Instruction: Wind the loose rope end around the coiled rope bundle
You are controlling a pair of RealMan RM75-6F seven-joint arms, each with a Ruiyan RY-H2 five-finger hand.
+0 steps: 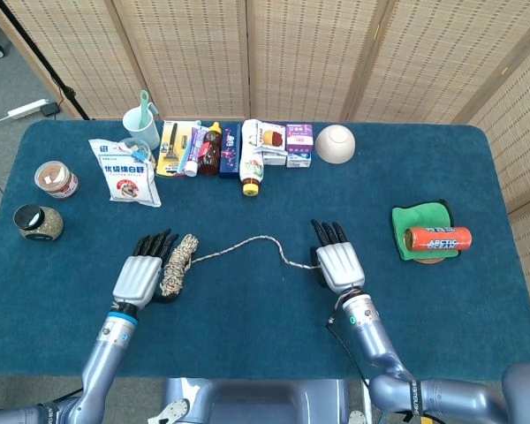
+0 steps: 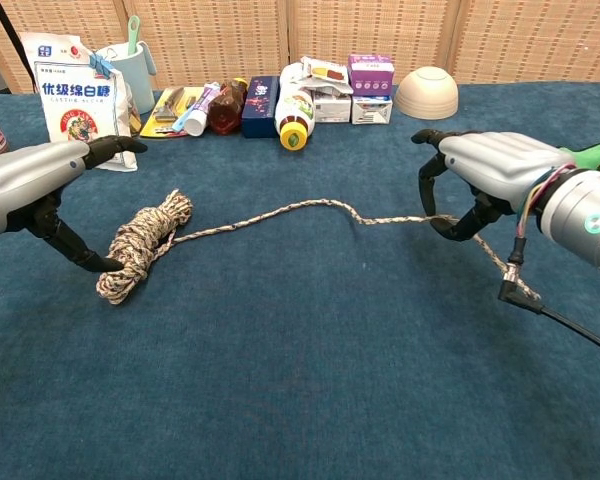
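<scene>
Rope end (image 2: 450, 222) hidden under right hand (image 1: 338, 265), grip unclear

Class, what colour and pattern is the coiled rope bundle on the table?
The coiled rope bundle is beige flecked with darker strands, clearest in the chest view.

The coiled rope bundle (image 1: 177, 265) lay left of centre on the tabletop (image 1: 247, 336), the left hand (image 1: 141, 272) touching its nine o'clock side. Its loose rope end (image 1: 265, 240) ran toward three o'clock, under the right hand (image 1: 337, 262).
</scene>
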